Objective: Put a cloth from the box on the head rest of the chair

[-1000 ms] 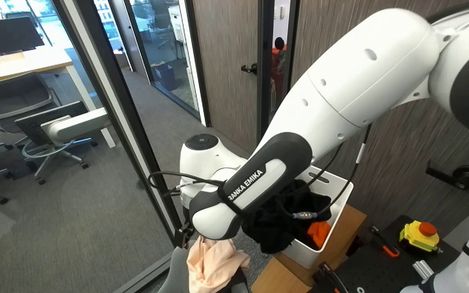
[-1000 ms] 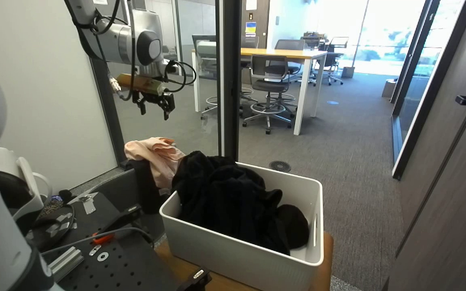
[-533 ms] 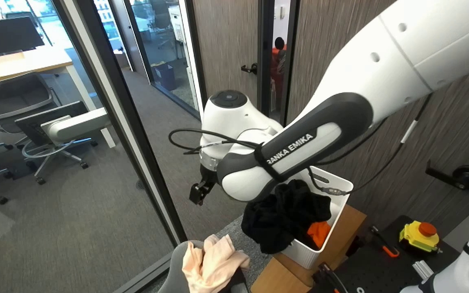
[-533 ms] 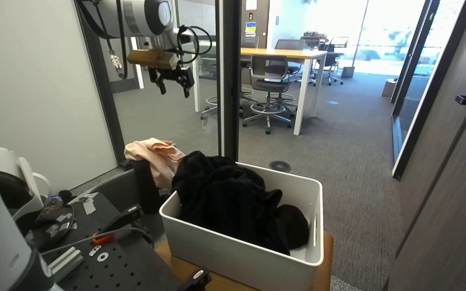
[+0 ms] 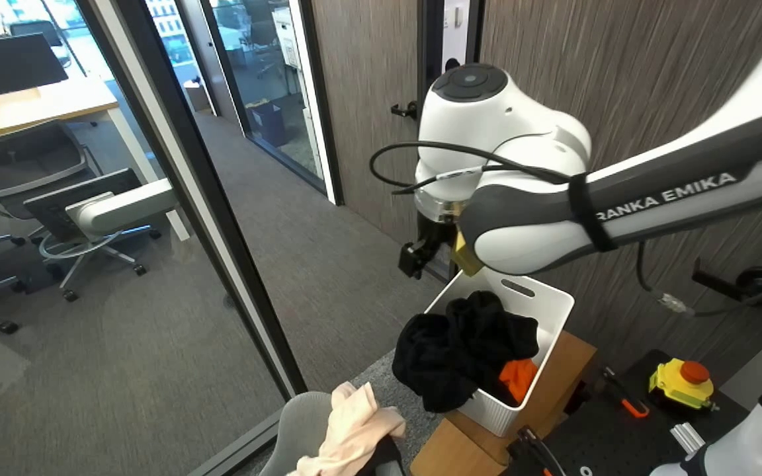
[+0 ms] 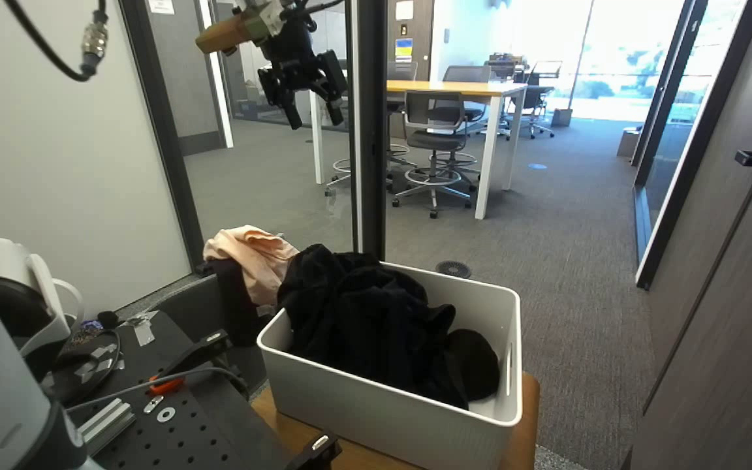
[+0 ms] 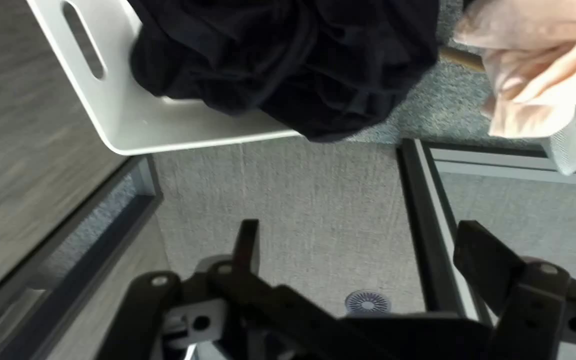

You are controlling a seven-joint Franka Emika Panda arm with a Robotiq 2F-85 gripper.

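Observation:
A peach cloth (image 5: pixel 354 426) is draped over the top of the grey chair (image 5: pixel 301 420), with part of the chair back bare beside it. The cloth also shows in an exterior view (image 6: pixel 255 261) and at the right of the wrist view (image 7: pixel 538 85). The white box (image 6: pixel 382 405) holds a bunched black cloth (image 6: pixel 363 320) that spills over its edge towards the chair. An orange cloth (image 5: pixel 518 378) lies in the box beside the black one. My gripper (image 6: pixel 315 124) is open and empty, high above and apart from cloth and box; its spread fingers show in the wrist view (image 7: pixel 355 235).
The box stands on a brown wooden support (image 5: pixel 553 383). A dark post of the glass wall (image 6: pixel 369 130) rises behind the chair and box. A black pegboard table (image 6: pixel 187 418) with tools and a yellow-red stop button (image 5: pixel 682 383) is by the robot base. A wood-panel wall (image 5: pixel 619 132) is close by.
The arm has risen and swung away from the chair, across to the box side. The gripper stays open. The peach cloth has slid down a little on the chair, baring more of its top.

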